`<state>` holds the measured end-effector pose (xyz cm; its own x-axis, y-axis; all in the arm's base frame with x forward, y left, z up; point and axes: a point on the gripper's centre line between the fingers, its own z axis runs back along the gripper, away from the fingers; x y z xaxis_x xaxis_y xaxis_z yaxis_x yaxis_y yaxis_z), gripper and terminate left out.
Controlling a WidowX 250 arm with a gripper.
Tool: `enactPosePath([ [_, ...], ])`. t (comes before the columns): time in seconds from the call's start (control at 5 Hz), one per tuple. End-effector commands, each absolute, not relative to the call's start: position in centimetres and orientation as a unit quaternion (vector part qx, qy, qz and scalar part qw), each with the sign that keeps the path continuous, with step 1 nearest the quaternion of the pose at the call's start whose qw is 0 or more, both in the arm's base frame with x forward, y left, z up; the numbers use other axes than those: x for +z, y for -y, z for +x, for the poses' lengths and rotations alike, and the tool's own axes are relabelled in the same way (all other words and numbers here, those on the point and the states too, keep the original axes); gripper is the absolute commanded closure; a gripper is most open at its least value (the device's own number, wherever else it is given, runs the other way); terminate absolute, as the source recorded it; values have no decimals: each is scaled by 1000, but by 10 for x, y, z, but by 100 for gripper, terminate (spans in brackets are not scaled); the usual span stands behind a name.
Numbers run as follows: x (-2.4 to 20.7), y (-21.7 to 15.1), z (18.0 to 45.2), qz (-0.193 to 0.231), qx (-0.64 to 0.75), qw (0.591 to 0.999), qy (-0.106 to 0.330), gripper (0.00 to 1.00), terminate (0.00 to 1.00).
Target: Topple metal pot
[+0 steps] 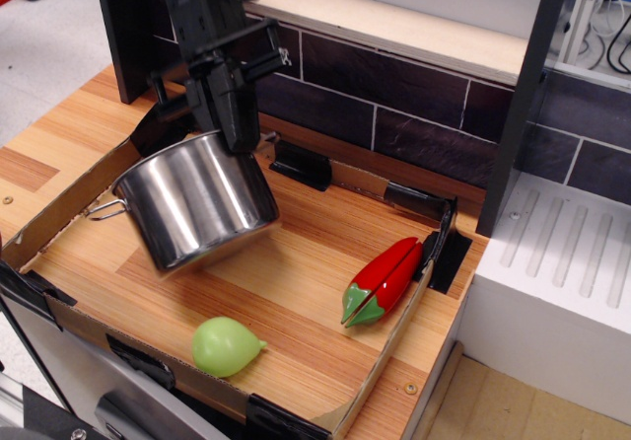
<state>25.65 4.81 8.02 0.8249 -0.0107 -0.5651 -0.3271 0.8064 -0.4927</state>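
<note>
Gripper (237, 129) clamped on the back rim of the metal pot (197, 203), apparently to lever it over, base swung toward the camera and mouth turned away. Tilted steeply at the left of the wooden tray (296, 282), mirror-bright sides, one wire loop handle showing at left. Nearby: red pepper (383, 280), green pear-shaped toy (227, 346).

One of the gripper's (237, 136) tips shows in front of the metal pot's (197, 201) rim. Above the pot, the robot arm (197, 16) runs off the top edge.
</note>
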Motion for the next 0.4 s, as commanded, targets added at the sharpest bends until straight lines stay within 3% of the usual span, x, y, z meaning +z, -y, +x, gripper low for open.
enactPosePath([
  [0.0,88,-64,261,-248,54,950,-183,100,0],
  [0.2,95,-73,266,-173,44,978,-109,0,0],
])
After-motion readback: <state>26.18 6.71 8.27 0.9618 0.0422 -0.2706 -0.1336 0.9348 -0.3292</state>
